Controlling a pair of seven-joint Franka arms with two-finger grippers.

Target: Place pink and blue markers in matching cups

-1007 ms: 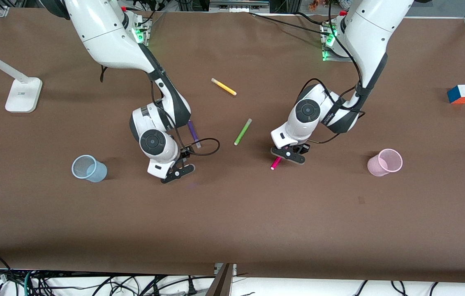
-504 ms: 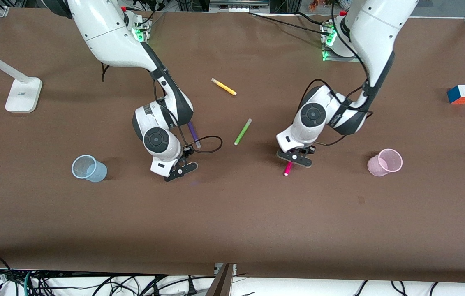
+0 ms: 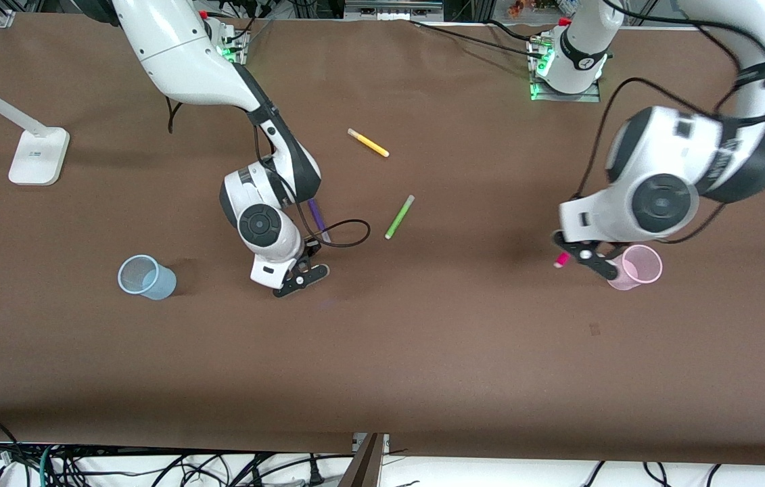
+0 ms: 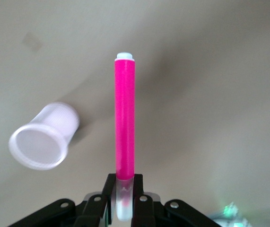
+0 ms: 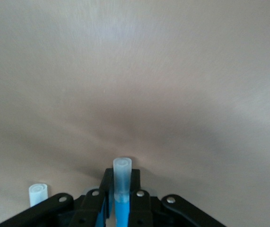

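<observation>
Left gripper [image 3: 582, 256] now raised and carried toward the left arm's end of the table, clamped on the slim magenta-pink marker [image 4: 124, 118] by its pale cap end, body sticking straight out past the fingertips; a second ago low over the mid-table, just lifting that pen. Poised just beside the small translucent pale pink plastic cup [image 3: 639, 266], apparently over its rim, though hard to judge from the front view; in the left wrist view the cup [image 4: 42, 138] sits off to one side of the pen, so probably not yet lined up for the drop. Right gripper [image 3: 295, 273] barely shifted, low over the brown table [image 3: 423, 352] between the translucent pale blue cup [image 3: 145, 277] and the dark purple pen [image 3: 318, 218], closed on the bright blue marker [image 5: 120, 210], pale cap [image 5: 122, 177] pointing out. Both pens in hand, neither delivered: pink nearly there, blue a short carry from its cup. Lime-green pen [image 3: 399, 216] and yellow pen [image 3: 368, 143] untouched.
</observation>
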